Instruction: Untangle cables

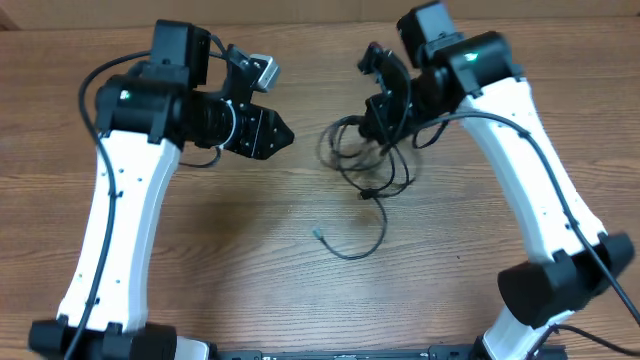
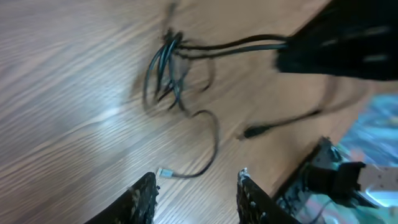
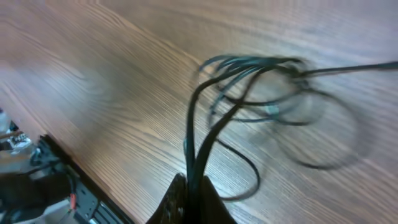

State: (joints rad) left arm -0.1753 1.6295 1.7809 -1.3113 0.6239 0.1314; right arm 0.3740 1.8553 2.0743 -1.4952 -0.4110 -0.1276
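Note:
The cables (image 1: 362, 165) are thin black wires bunched in loose loops at the table's middle right. One strand trails toward the front and ends in a small light plug (image 1: 318, 233). My right gripper (image 1: 385, 128) is shut on several strands of the bunch. In the right wrist view the strands rise from the closed jaws (image 3: 191, 188) to the blurred loops (image 3: 261, 93). My left gripper (image 1: 283, 133) hovers left of the bunch, apart from it. In the left wrist view it (image 2: 196, 183) stands open with nothing between its fingers. The bunch (image 2: 166, 70) and the plug (image 2: 164, 173) lie ahead of it.
The wooden table (image 1: 200, 250) runs under both arms. A second dark plug (image 2: 254, 132) lies on the wood near the bunch of cables. The black base hardware (image 1: 340, 352) sits at the front edge.

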